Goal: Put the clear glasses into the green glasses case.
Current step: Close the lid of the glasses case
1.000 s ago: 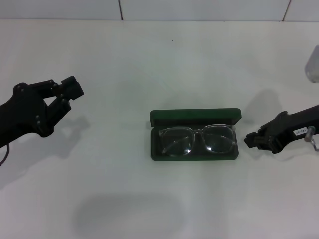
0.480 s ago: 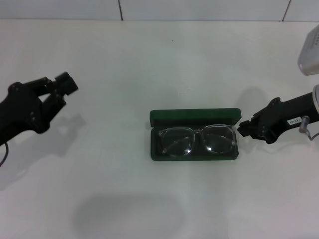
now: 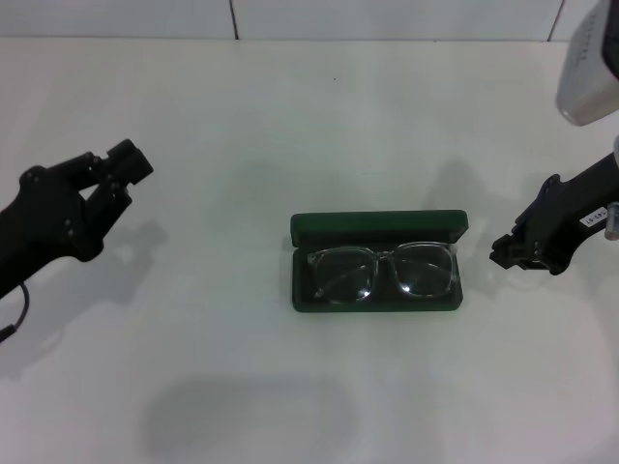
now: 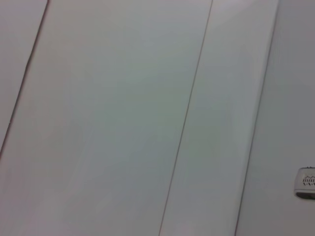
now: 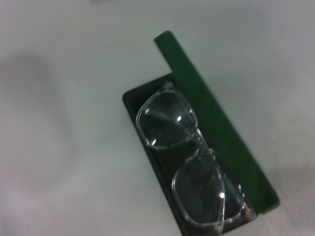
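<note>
Two tools flank the case, and neither touches anything. Well to the left of the case, the left tool (image 3: 114,174) hangs above the desk (image 3: 319,116) with its fingers a narrow way apart and nothing between them; it looks parked, kept clear so the middle stays free. The case (image 3: 377,230) sits open at the centre of the desk, its lid standing up along the far edge and its tray facing up, which leaves the lining open from above. Inside the tray lie the glasses (image 3: 383,272), lenses up and running along the length of the case, frame within the walls; in the right wrist view the glasses (image 5: 189,162) fill the tray of the case (image 5: 216,132) nearly end to end, and I cannot tell whether the arms are folded flat beneath. Just right of the case, apart from its end wall, the right tool (image 3: 513,253) is raised off the desk and carries nothing; whether its fingers are spread or closed cannot be told. By my reading the placing is done, with the glasses resting in the case and the lid up.
</note>
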`<control>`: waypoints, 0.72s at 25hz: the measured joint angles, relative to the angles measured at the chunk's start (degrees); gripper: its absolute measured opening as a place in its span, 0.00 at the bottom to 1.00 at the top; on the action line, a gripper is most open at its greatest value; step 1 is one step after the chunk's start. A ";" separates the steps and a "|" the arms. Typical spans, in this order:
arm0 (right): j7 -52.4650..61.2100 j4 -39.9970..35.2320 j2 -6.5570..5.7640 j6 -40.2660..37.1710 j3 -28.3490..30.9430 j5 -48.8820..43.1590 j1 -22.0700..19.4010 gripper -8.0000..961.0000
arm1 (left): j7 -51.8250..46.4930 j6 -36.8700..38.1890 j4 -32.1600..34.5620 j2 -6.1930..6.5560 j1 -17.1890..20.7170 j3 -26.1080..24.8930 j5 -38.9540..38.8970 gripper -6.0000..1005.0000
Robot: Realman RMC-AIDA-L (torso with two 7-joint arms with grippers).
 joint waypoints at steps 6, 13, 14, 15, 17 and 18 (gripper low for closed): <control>-0.23 1.20 0.16 -1.40 -2.39 -2.09 2.30 0.08 | 1.12 0.05 -1.98 -0.17 0.86 0.00 -0.01 0.19; -0.27 6.49 0.42 3.05 -7.23 -3.95 4.99 0.08 | 1.62 0.02 -2.67 -0.16 1.21 0.09 -0.05 0.20; -0.29 7.13 0.44 3.66 -7.77 -3.97 5.39 0.08 | 1.63 0.00 -2.67 -0.16 1.22 0.19 0.00 0.20; -0.31 7.78 0.47 4.29 -8.42 -3.99 5.73 0.08 | 1.63 0.00 -2.67 -0.15 1.22 0.25 0.03 0.20; -0.35 8.40 0.51 5.56 -9.45 -4.02 6.09 0.08 | 1.64 -0.02 -2.67 -0.15 1.23 0.31 0.03 0.20; -0.35 8.59 0.51 6.18 -9.89 -4.02 6.24 0.08 | 1.64 -0.02 -2.67 -0.15 1.24 0.33 0.03 0.20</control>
